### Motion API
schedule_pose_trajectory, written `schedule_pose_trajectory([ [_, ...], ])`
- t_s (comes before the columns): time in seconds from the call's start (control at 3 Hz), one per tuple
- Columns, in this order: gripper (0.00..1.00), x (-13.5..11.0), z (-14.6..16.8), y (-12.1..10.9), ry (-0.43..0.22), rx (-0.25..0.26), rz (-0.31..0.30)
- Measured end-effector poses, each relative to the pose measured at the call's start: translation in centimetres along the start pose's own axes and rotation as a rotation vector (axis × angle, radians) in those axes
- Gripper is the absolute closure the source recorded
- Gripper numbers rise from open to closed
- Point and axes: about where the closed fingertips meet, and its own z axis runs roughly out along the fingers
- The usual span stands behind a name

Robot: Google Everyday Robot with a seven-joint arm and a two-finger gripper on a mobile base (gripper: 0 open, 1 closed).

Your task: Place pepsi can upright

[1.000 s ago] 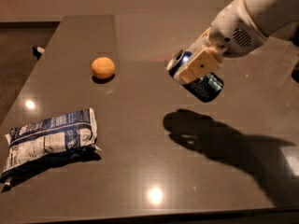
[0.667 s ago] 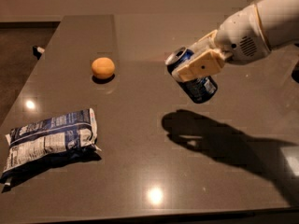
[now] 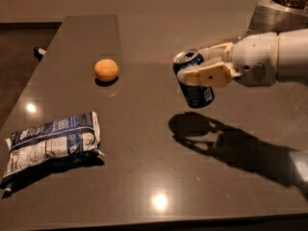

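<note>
The gripper, clamped around the pepsi can, has swung it from a strong tilt to nearly upright, top up, hanging above the table right of centre, so lowering it likely comes next.

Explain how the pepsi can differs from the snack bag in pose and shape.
The pepsi can is held off the table, slightly tilted, between the fingers of the gripper at the right; the snack bag lies flat on the table at the left. The pepsi can is a small cylinder; the snack bag is larger and crinkled. Both are blue with white print.
</note>
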Motion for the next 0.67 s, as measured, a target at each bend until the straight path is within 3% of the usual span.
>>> schedule_pose_trajectory([
  [0.67,1.00,2.8,0.1,-0.5,-0.236,0.081,0.084],
])
